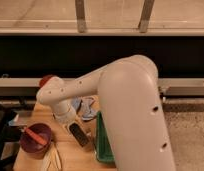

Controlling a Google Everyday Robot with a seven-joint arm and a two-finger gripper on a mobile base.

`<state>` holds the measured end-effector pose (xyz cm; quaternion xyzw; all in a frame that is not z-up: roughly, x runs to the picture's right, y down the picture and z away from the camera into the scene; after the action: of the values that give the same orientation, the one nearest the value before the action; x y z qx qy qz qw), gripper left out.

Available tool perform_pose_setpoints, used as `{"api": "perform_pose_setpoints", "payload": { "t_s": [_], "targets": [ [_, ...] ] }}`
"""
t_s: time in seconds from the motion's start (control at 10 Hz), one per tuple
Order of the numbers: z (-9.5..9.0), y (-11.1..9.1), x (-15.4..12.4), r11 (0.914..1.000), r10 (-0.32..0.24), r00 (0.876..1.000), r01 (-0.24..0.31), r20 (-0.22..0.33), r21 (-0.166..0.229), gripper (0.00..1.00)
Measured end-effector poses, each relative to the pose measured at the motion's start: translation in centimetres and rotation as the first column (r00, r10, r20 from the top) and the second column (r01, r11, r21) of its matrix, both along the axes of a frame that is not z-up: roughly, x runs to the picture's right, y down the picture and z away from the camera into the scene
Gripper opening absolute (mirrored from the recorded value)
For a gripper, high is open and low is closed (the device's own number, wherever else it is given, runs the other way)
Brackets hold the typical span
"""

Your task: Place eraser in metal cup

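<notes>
The eraser (81, 136), a flat black block, hangs tilted just above the wooden table (70, 161), left of the green tray. My gripper (73, 126) reaches down from the white arm and is shut on the eraser's upper end. The arm's big white body covers the right half of the table. The metal cup is hidden or out of view.
A maroon bowl (35, 141) with an orange utensil in it sits at the table's left. Pale elongated items (52, 157) lie in front of it. A green tray (102, 146) lies right of the eraser. A blue-grey object (85, 107) and an orange-red one (45, 80) are further back.
</notes>
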<state>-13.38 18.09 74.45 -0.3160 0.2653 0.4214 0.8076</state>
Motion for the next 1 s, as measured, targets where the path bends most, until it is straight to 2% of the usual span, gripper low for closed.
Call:
{"api": "perform_pose_setpoints", "payload": {
  "t_s": [0.1,0.2,0.3,0.5,0.7,0.8,0.9,1.0],
  "targets": [
    [-0.5,-3.4,0.3,0.9968,0.059,0.998,-0.059,0.011,0.054,0.00],
    [-0.5,-5.7,0.6,0.9910,0.101,0.995,-0.102,0.023,0.087,0.00],
    [-0.3,-9.3,1.2,0.9764,0.165,0.986,-0.169,0.038,0.135,0.00],
    [0.3,-14.5,2.1,0.9404,0.268,0.961,-0.275,0.065,0.200,0.00],
    [1.8,-19.9,4.6,0.8800,0.392,0.916,-0.401,0.088,0.255,0.00],
    [2.5,-22.0,5.9,0.8512,0.438,0.894,-0.447,0.097,0.275,0.00],
    [3.0,-23.5,7.3,0.8268,0.474,0.875,-0.482,0.100,0.291,0.00],
    [3.8,-25.1,9.4,0.7928,0.521,0.848,-0.523,0.100,0.312,0.00]
  ]
}}
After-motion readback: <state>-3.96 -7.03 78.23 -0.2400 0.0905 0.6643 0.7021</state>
